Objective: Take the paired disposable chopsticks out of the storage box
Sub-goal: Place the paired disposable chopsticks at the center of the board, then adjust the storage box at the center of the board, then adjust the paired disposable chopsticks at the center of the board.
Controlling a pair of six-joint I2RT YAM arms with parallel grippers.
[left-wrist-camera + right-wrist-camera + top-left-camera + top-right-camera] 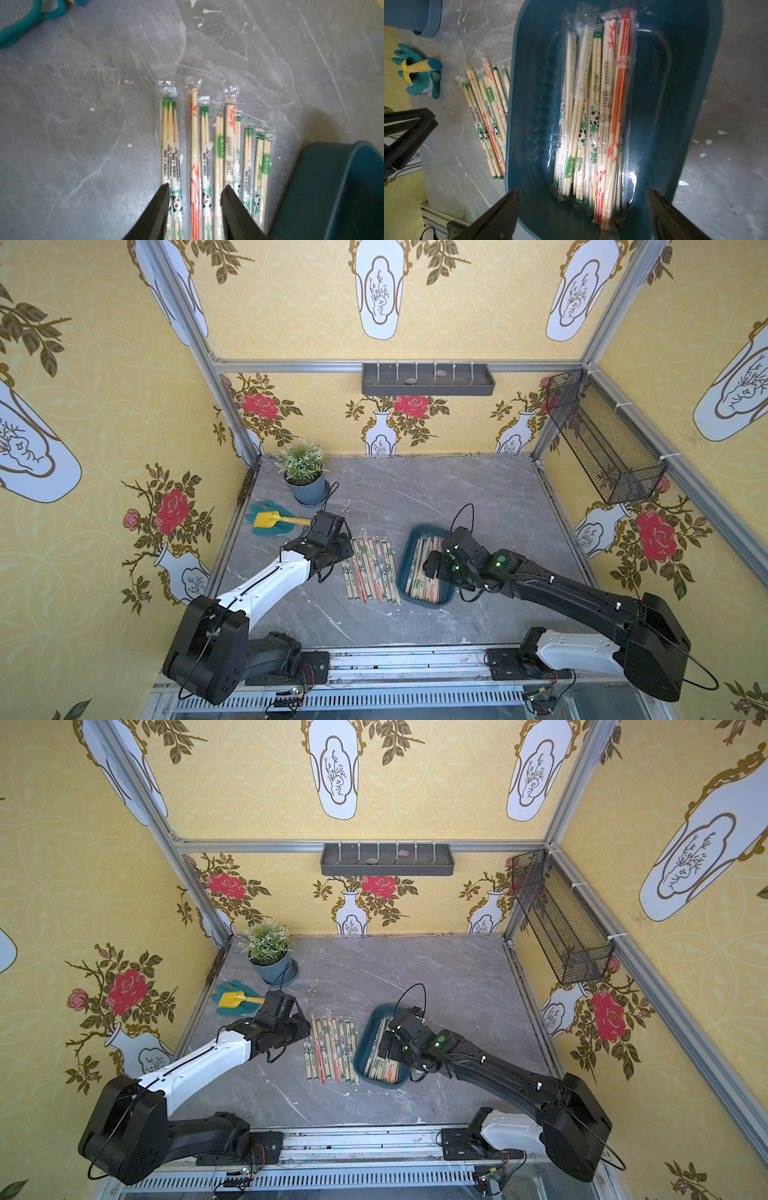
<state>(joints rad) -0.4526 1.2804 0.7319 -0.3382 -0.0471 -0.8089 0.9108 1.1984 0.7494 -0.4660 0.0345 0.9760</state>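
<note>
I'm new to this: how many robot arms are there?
2. The left arm reaches over the chopsticks laid on the table; the right arm reaches over the tray. No others in view.

Glossy teal plastic storage box (529,83), shiny clear film over pale wooden chopsticks (591,104) — smooth grey marbled tabletop (83,104).
</note>
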